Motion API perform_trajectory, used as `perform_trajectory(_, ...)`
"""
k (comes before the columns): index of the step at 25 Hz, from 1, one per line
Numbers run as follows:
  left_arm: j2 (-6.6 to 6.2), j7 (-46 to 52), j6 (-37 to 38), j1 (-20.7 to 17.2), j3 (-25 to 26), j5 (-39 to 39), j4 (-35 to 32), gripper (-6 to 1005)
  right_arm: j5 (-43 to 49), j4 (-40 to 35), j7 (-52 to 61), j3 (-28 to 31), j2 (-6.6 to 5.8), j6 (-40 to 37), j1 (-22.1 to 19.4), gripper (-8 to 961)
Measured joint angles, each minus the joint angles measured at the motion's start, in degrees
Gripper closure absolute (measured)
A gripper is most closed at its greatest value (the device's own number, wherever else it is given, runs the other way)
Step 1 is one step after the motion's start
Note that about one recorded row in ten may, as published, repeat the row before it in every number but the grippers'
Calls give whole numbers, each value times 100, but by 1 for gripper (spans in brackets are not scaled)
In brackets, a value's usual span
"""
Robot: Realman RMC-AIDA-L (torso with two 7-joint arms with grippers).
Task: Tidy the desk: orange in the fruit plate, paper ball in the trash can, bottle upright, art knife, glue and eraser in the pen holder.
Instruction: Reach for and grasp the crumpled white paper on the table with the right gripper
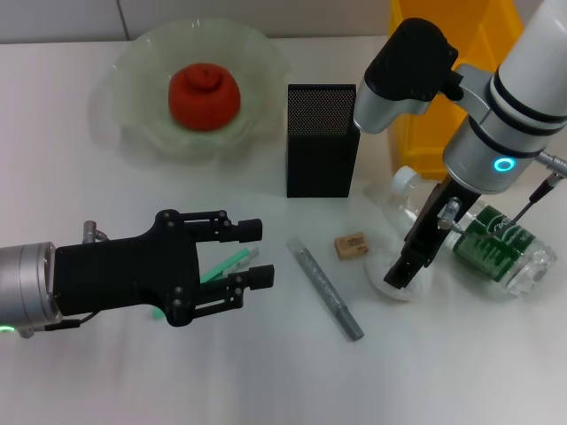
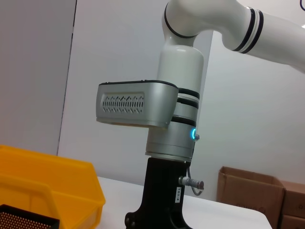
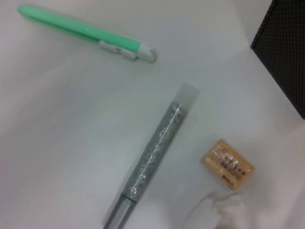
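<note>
Desk half tidied, orange (image 1: 205, 96) already in fruit plate (image 1: 142, 66) near far-left corner.
Trash can (image 1: 438, 88) and lying bottle (image 1: 496, 243) largely hidden behind right arm. Right gripper (image 1: 400, 270) directly over paper ball (image 1: 394, 279); finger state impossible to tell. Left gripper (image 1: 252, 257) spread above green knife (image 3: 86, 33), seen whole only from right wrist. Eraser (image 1: 351, 244) before pen holder (image 1: 321, 142).

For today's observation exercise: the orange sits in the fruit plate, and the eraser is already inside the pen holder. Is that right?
Partly. The orange does sit in the fruit plate, but the eraser lies on the desk in front of the pen holder, not inside it. The head view shows this.
</note>
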State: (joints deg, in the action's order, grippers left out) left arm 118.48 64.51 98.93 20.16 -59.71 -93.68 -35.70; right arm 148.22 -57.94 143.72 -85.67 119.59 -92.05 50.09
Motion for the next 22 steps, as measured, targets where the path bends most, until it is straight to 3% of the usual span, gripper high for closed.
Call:
perform_trajectory(15,0,0,-69,3,4,-2,2,474,-138,136,22,-134,12,-58,-39,347)
perform_trajectory(22,-1,0,-70,6,4,7,2,474,-146,-420,2,-129,12,-153,-257,375)
